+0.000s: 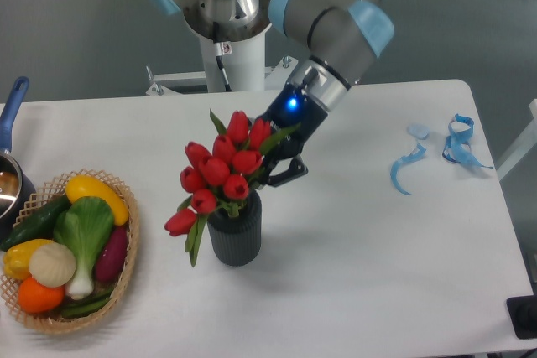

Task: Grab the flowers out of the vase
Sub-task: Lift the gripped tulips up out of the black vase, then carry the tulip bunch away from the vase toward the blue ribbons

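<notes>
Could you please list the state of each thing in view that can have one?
flowers: bunched, heads above the vase, stems seemingly not yet clear of its mouth.
vase: upright on the table.
gripper: at the bunch's right side; its closure is hidden by leaves.
basket: upright, full of vegetables.
pot: upright at the left edge, mostly cut off.
blue ribbon scraps: lying loose on the table.

even, bright overhead light fell on the white table [361, 232], leaving only faint soft shadows beneath the vase [234, 239] and basket [126, 278], with no harsh glare and fairly sharp focus throughout.
</notes>
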